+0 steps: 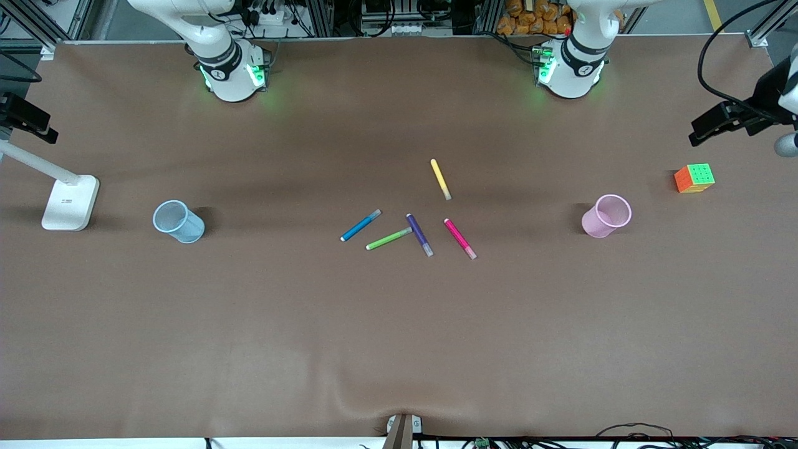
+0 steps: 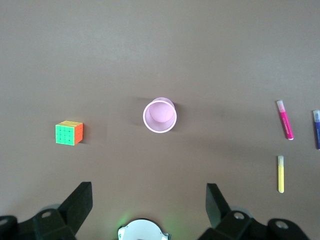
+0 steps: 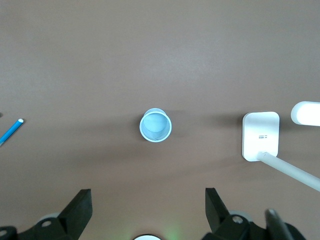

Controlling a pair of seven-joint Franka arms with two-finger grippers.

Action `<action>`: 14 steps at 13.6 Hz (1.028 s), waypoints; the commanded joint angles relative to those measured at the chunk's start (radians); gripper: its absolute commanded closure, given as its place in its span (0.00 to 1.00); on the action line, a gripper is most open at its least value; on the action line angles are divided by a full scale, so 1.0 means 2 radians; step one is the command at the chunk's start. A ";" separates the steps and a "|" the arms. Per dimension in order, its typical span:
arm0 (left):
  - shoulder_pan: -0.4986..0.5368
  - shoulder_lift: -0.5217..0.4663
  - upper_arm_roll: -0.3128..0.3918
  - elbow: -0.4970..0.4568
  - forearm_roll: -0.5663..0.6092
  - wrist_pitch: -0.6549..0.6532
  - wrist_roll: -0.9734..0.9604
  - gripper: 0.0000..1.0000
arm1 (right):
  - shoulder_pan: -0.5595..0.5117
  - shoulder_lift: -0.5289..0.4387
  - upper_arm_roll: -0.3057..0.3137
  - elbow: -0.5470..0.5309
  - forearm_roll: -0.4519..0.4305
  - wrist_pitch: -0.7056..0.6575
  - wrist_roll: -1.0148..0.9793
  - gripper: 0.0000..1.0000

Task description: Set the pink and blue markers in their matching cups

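Left gripper (image 2: pixel 148 210): jaws spread wide, nothing held, up high over the pink cup (image 2: pixel 160 115), which sits mid-frame in the left wrist view. Right gripper (image 3: pixel 148 212): jaws also wide, nothing held, high over the blue cup (image 3: pixel 155 125), mid-frame in the right wrist view. Both grippers show in the front view, the left at the right edge and the right at the left edge, with the arm bases along the top edge.

Front view: pink cup (image 1: pixel 606 216) upright at centre right, toward the left arm's end of the table. Blue cup (image 1: pixel 178 221) upright at centre left, toward the right arm's end. Both cups look empty.

Markers lie flat in a loose cluster at frame centre, between the cups and well apart from both. Blue marker (image 1: pixel 360 225) on the cluster's blue-cup side. Pink marker (image 1: pixel 460 238) on its pink-cup side. Between them: green pen (image 1: pixel 389 238) and purple pen (image 1: pixel 419 234), ends near each other. Yellow pen (image 1: pixel 441 179) higher in the frame.

Extras: colour cube (image 1: pixel 694 178) at the right edge, higher than the pink cup. White lamp base (image 1: pixel 70 202) at the left edge, beside the blue cup.
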 commanded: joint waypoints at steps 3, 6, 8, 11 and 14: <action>0.002 0.017 -0.002 0.018 0.001 -0.013 -0.004 0.00 | -0.006 0.005 0.004 0.009 0.008 -0.002 -0.003 0.00; 0.012 0.017 -0.002 0.014 0.000 -0.013 -0.001 0.00 | -0.009 0.005 0.004 0.009 0.008 -0.002 -0.003 0.00; 0.016 0.017 -0.003 0.013 0.000 -0.013 0.002 0.00 | -0.009 0.005 0.004 0.010 0.008 -0.001 -0.003 0.00; 0.016 0.018 -0.003 0.004 0.000 -0.005 0.004 0.00 | -0.005 0.005 0.004 0.011 0.008 0.001 -0.003 0.00; 0.015 0.018 -0.004 -0.011 0.000 0.009 0.004 0.00 | -0.009 0.005 0.004 0.008 0.008 -0.001 -0.003 0.00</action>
